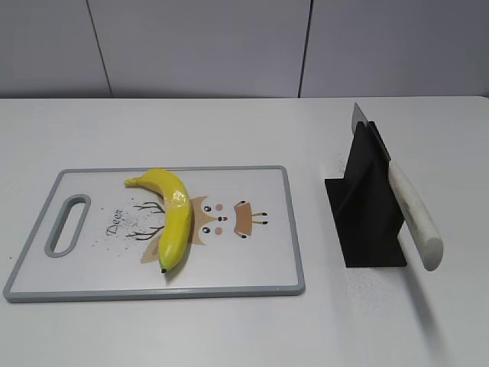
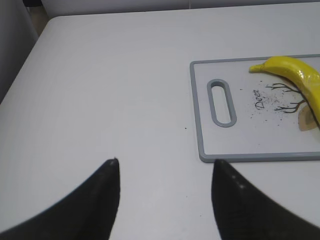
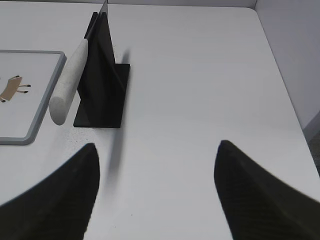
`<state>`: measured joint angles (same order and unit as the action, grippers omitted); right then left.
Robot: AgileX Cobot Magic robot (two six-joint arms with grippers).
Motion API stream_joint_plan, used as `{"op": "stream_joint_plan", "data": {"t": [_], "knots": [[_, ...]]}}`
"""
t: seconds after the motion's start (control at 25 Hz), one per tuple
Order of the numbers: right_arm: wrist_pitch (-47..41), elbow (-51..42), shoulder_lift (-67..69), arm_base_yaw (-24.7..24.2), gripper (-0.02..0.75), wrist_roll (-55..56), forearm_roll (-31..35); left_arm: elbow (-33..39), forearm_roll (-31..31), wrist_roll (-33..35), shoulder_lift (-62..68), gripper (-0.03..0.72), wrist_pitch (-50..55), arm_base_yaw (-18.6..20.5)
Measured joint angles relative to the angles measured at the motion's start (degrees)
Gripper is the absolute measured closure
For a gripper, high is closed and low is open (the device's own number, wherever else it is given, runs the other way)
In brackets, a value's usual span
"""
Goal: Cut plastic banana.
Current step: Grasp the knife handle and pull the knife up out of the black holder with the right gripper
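Your plastic banana [image 1: 173,215] lies whole on the cutting board [image 1: 267,264], over the deer print, right of the board's handle slot [image 1: 67,224]. Right of the board, apart from it, a white-handled knife [image 1: 412,214] leans in a black stand [image 1: 365,206] on the worktop [image 1: 229,329]. Your left pincer [image 2: 165,172] hangs wide near the board's slot end; your right pincer [image 3: 157,152] hangs wide right of the stand; both hold nothing.
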<state>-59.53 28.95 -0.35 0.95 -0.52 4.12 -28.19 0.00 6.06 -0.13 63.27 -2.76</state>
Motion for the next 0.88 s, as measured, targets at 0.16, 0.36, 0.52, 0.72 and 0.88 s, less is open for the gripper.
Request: {"op": "stream_joint_plan", "data": {"t": [0.16, 0.36, 0.52, 0.72, 0.88], "knots": [[0.0, 0.0, 0.0, 0.0, 0.198, 0.0, 0.0, 0.0, 0.0, 0.0, 0.0, 0.127, 0.0, 0.0], [0.0, 0.0, 0.0, 0.0, 0.198, 0.0, 0.0, 0.0, 0.0, 0.0, 0.0, 0.127, 0.0, 0.0], [0.0, 0.0, 0.0, 0.0, 0.198, 0.0, 0.0, 0.0, 0.0, 0.0, 0.0, 0.127, 0.0, 0.0], [0.0, 0.0, 0.0, 0.0, 0.198, 0.0, 0.0, 0.0, 0.0, 0.0, 0.0, 0.134, 0.0, 0.0], [0.0, 0.0, 0.0, 0.0, 0.198, 0.0, 0.0, 0.0, 0.0, 0.0, 0.0, 0.14, 0.0, 0.0]]}}
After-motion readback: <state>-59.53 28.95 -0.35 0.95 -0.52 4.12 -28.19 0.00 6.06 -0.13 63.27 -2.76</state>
